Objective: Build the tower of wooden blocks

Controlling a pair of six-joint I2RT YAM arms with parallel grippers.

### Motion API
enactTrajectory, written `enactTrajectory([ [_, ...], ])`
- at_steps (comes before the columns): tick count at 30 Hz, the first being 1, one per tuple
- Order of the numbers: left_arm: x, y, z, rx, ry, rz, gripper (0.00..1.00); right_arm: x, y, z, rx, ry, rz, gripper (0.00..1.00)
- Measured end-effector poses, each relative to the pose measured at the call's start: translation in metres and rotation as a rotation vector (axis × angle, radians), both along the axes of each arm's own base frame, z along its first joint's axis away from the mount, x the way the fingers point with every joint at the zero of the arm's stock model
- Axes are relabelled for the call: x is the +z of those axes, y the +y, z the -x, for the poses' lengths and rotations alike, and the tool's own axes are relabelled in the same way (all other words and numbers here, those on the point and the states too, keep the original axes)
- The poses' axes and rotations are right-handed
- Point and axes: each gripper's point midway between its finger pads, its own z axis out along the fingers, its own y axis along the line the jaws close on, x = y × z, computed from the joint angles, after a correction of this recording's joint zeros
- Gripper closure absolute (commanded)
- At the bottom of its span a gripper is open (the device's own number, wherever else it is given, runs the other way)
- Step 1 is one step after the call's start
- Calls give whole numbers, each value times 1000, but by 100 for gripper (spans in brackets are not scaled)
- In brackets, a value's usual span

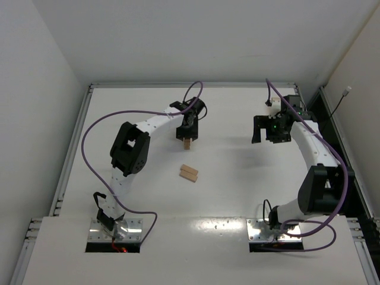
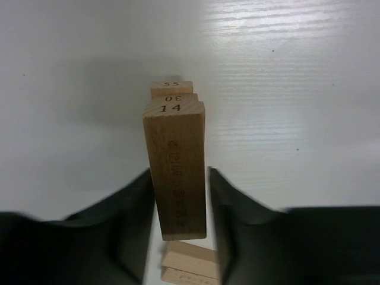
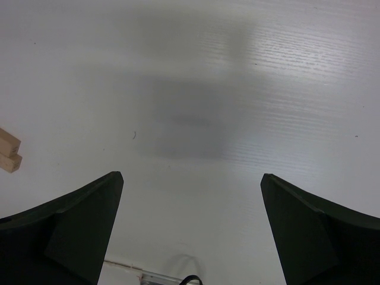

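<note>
My left end effector (image 2: pixel 179 171) is narrow, its two pads close on either side of the block marked 14 (image 2: pixel 175 142). One pad looks to be against the wood and the other shows a thin sliver of light, so I cannot tell whether I am truly holding it. I straddle its long sides because those flat faces give the pads the most to press on.

Just behind that block sit two more blocks (image 2: pixel 172 89), packed face to face with it and with their numbered ends showing. I take the nearest one because it has both sides free.

My landmark is the pair of blocks (image 1: pixel 189 173) lying side by side on the desk (image 1: pixel 237 196). They touch along their length, which I judge to be the first layer of the tower. The group I am working on stands just beyond that pair, farther from my bases, near enough that the carry should be short. The next block probably has to turn crosswise over the pair.

My right end effector (image 3: pixel 191 176) is wide and holds nothing. It hangs over bare desk well to the right of the pair, I think to leave the left arm room.
</note>
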Motion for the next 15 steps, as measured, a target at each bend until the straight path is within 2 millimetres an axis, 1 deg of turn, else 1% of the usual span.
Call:
enactTrajectory([
  [2,0,-1,0,-9,2,5,43,0,0,0,2,0,1,0],
  [3,0,-2,0,-9,1,7,36,0,0,0,2,0,1,0],
  [5,0,-2,0,-13,1,8,32,0,0,0,3,0,1,0],
  [8,0,-2,0,-15,1,7,30,0,0,0,3,0,1,0],
  [12,0,-2,0,-18,0,5,30,0,0,0,8,-1,3,0],
  [15,5,-3,-3,-34,-13,1,30,0,1,0,16,-3,3,0],
])
